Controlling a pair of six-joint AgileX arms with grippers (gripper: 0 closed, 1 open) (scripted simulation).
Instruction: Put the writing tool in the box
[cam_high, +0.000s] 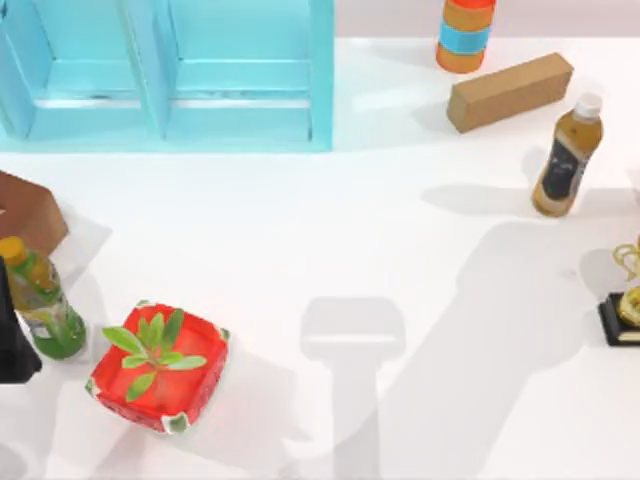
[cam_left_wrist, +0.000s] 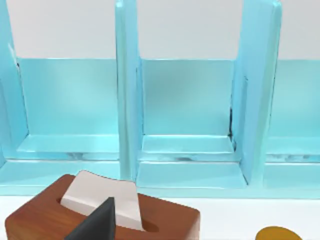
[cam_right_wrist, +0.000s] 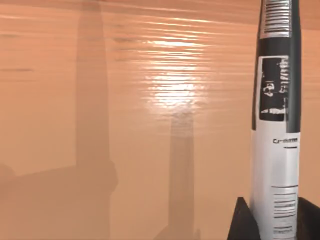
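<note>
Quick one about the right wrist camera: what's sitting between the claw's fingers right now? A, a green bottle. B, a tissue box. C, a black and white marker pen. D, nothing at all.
C: in the right wrist view the marker pen stands between the right claw's two dark fingers, in front of an orange-brown surface.

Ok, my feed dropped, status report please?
Right gripper shut on marker pen, pen upright before an orange-brown surface. Left gripper parked at table's left edge by tissue box. Red tray holds a leafy sprig.

Red tray (cam_high: 118, 382) (green sprig (cam_high: 153, 345) inside) sits beside a green bottle (cam_high: 44, 301), table's left.
</note>
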